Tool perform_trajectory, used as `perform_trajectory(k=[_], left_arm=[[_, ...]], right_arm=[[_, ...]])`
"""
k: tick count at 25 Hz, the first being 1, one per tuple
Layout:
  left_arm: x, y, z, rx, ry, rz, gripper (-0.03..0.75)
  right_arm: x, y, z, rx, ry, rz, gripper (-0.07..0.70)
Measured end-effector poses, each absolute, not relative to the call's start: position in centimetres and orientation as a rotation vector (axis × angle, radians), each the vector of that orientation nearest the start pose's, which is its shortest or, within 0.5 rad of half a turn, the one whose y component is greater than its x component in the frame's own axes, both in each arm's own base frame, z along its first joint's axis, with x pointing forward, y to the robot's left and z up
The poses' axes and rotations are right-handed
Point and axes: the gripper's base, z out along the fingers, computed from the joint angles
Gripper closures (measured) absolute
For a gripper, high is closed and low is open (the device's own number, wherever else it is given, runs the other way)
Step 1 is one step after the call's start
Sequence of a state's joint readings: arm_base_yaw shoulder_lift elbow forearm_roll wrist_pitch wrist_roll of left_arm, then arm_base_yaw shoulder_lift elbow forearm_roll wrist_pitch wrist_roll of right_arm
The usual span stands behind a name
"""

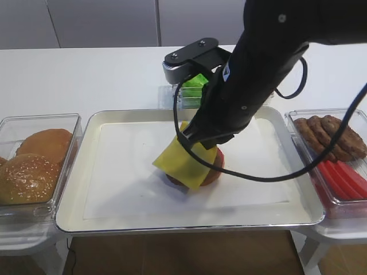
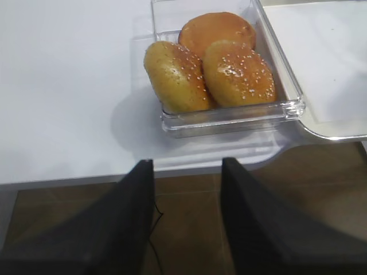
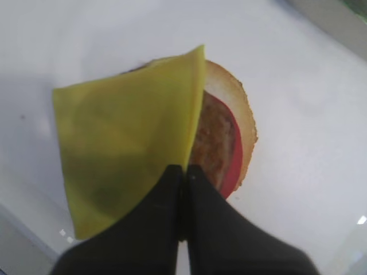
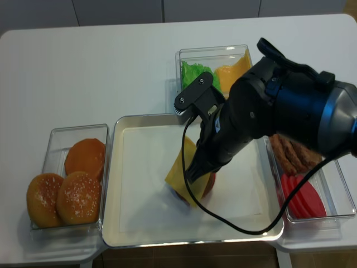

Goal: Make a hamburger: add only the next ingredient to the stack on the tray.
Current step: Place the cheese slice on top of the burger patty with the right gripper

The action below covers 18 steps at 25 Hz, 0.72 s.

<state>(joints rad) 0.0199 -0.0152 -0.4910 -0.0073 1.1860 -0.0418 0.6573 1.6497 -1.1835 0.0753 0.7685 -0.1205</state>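
The cheese slice hangs tilted above the stack, pinched at one edge by the right gripper, whose two black jaws are pressed together on it. In the right wrist view the slice covers the left part of the stack, while the brown patty, the red tomato rim and the tan bun edge show at the right side. I cannot tell if the low corner of the slice touches the stack.

The stack stands near the middle of the tray, on the white paper liner. From the high view the slice hides most of the stack, and the right arm comes down over the back of the tray.

The left gripper is at the table edge in front of the bin of buns, holding nothing, jaws apart. At the right of the tray a bin holds brown patties and red tomato slices. Behind the tray, another bin holds green lettuce and yellow cheese.
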Motion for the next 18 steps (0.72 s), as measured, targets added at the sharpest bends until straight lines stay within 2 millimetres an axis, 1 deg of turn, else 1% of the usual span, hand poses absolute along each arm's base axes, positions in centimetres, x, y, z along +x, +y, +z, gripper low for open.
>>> perform_trajectory(k=[18], left_arm=[[-1.19,-0.09,26.49,-0.066,2.162,-0.022,0.425]], right_arm=[[26.80,20.83,24.45,-1.003,2.550,0.179,0.629]])
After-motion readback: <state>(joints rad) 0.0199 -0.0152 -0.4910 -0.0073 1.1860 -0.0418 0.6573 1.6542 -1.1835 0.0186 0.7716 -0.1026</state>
